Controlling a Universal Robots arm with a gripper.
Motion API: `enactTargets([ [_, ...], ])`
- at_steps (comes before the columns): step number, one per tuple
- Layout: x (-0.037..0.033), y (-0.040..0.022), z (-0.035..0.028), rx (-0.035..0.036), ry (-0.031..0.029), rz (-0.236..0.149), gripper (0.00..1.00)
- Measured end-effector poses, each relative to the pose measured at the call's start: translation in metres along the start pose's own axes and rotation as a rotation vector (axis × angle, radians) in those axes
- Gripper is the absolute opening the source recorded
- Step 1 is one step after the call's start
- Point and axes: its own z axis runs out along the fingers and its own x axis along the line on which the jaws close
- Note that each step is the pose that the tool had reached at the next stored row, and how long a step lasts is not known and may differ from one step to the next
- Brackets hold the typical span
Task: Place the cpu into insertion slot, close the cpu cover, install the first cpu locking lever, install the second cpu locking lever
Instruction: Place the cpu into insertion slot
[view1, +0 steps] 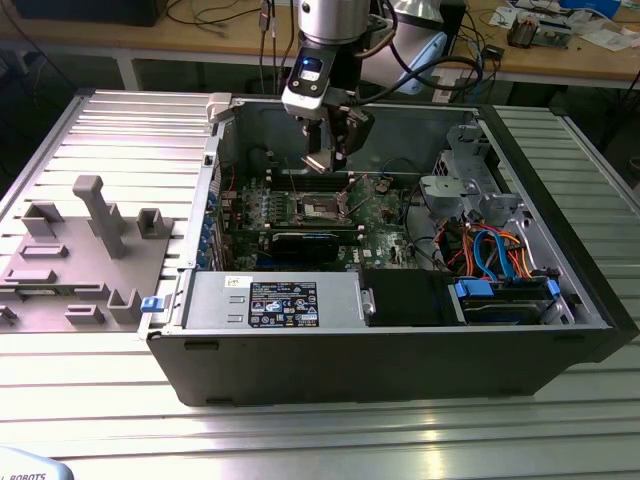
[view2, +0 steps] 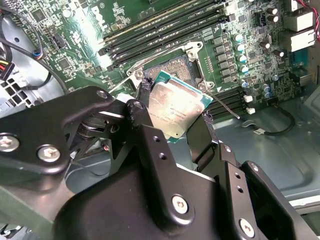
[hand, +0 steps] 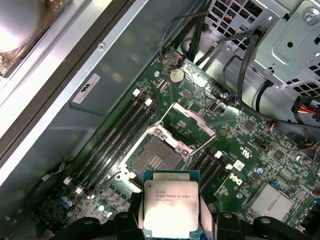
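the gripper (view1: 326, 152) hangs inside the open computer case (view1: 400, 370). its two black fingers (view2: 144, 87) press against opposite edges of the cpu (view2: 171, 106) and pinch it clear of the board. the cpu is a flat square chip with a dull silver-grey metal lid, small print on top and a green rim. it sits in the air above the green motherboard (hand: 235, 150), near the insertion slot (hand: 154, 159) but not in it.

the slot lies open, a dark square bed of fine contacts inside a silvery frame. the cpu cover (hand: 192, 121), a thin bright metal plate with a square opening, stands tilted up off the slot at one edge. a thin wire locking lever (hand: 204, 144) slants just beside it.

long black memory slots (hand: 117, 137) run along two sides of the slot, with a row of small round capacitors (view2: 241, 50) near them. a shiny coin battery (hand: 176, 75) sits further off on the board, and black cables (hand: 200, 30) trail down toward it from a perforated metal drive cage (view1: 465, 165).

in the exterior view, blue and orange cables (view1: 495, 250) curl on the case's right side. a grey boxy power supply (view1: 285, 300) with a label fills the near wall. the case rests on a ribbed aluminium table (view1: 320, 440). a grey plastic fixture (view1: 85, 250) with upright pegs lies on the exterior view's left, well apart from the gripper.
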Motion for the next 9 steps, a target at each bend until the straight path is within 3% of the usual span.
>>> enactTargets([
  [9,0.0000,0.0000,0.0003,0.0004,-0.0011,0.030,0.54],
])
